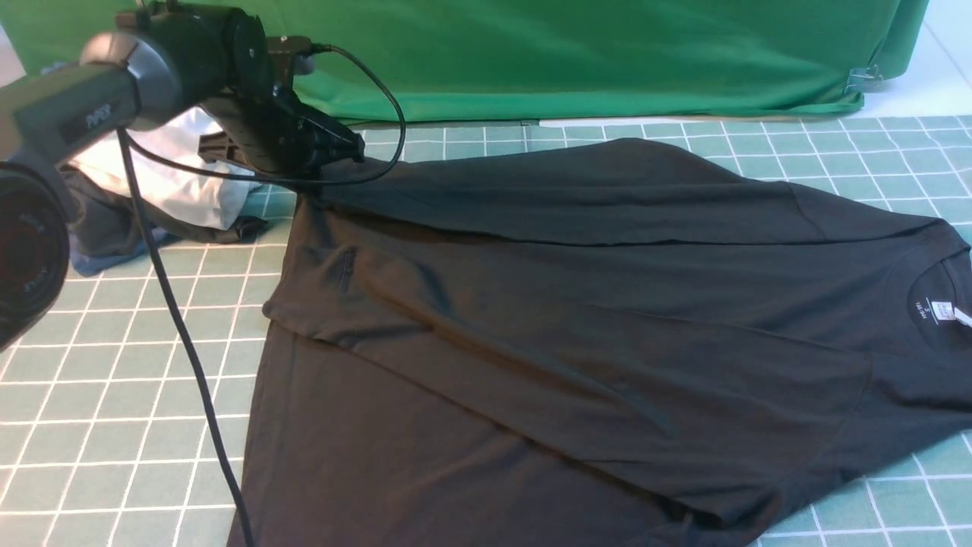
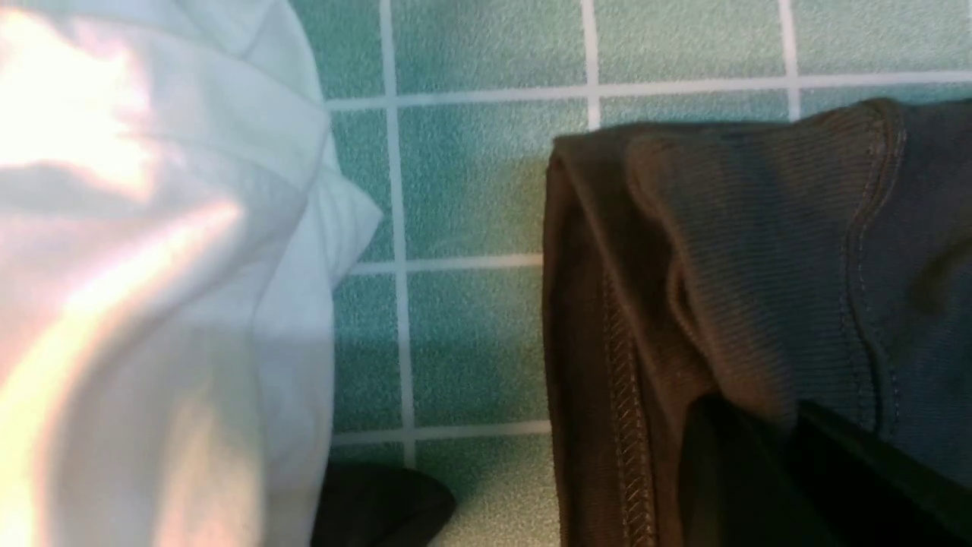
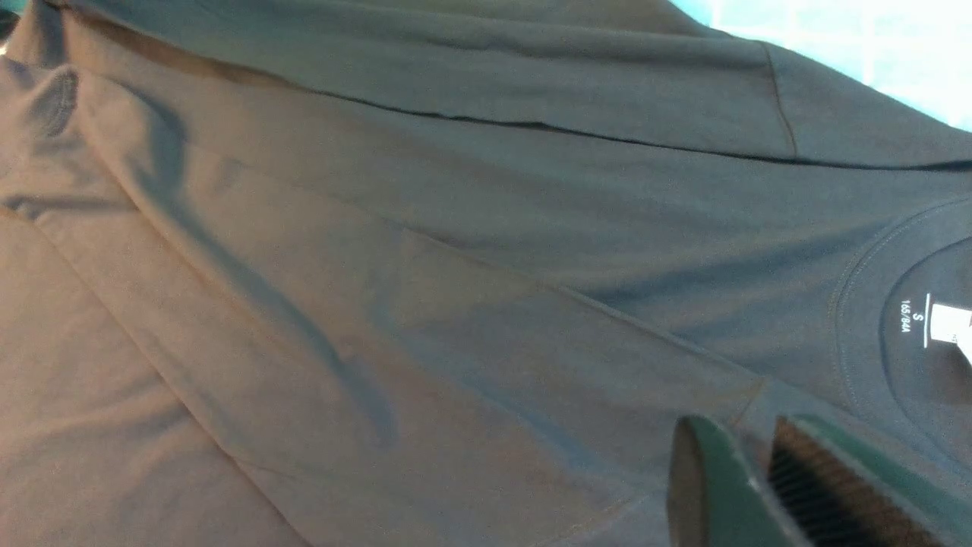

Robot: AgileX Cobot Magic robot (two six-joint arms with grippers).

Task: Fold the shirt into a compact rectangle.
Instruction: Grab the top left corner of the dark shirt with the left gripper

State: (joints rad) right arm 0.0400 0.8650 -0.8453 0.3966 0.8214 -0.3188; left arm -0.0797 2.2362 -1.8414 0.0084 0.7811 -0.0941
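The black shirt [image 1: 592,319] lies spread on the checked mat, its far edge folded over toward the middle. Its collar and white neck label [image 1: 944,309] are at the right. My left gripper [image 1: 345,156] is at the shirt's far left corner. In the left wrist view it [image 2: 767,425] is shut on the ribbed cuff of the shirt's sleeve. My right gripper [image 3: 740,425] is out of the front view. It hangs above the shirt [image 3: 456,304] near the neck label [image 3: 949,323], jaws almost together and nothing between them.
A white garment [image 1: 175,182] lies on a dark grey and blue bundle [image 1: 114,235] at the far left, a short way from the held corner. The white garment [image 2: 152,266] is one mat square from the hem. A green cloth [image 1: 569,53] closes the back. The arm's cable [image 1: 190,342] hangs over the mat [image 1: 114,395].
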